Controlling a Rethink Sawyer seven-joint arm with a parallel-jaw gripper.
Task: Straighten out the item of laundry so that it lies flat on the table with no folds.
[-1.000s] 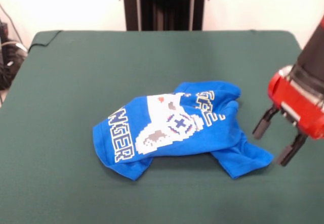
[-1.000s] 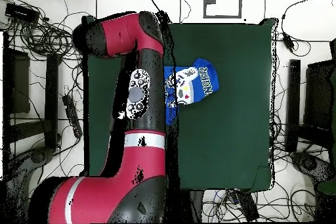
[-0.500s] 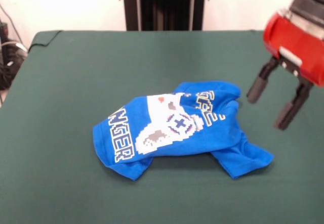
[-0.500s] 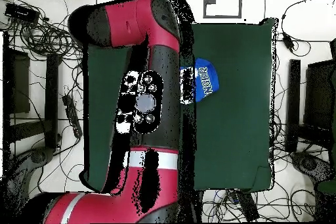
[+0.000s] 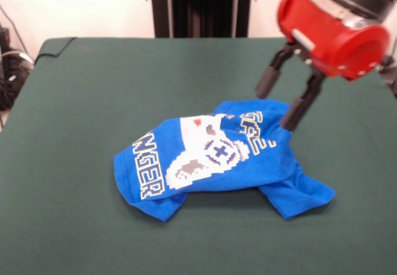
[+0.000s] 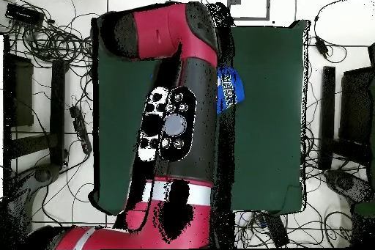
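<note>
The item of laundry (image 5: 217, 160), a bright blue T-shirt with white lettering and a controller print, lies crumpled and folded over itself at the middle of the table (image 5: 93, 89). In the front view my gripper (image 5: 278, 104) hangs open just above the shirt's upper right edge, its two black fingers (image 5: 268, 81) spread apart with nothing between them. The overhead view shows only a strip of the shirt (image 6: 231, 92) beside my red arm (image 6: 176, 115), which hides the rest and the gripper.
The dark green cloth spreads wide on every side of the shirt. Cables and equipment (image 6: 44, 34) lie on the floor around the table in the overhead view. A black pedestal column (image 5: 200, 7) stands behind the far edge.
My gripper has risen from the table's right side and swung left toward the shirt's upper right edge, staying open. The shirt has not moved.
</note>
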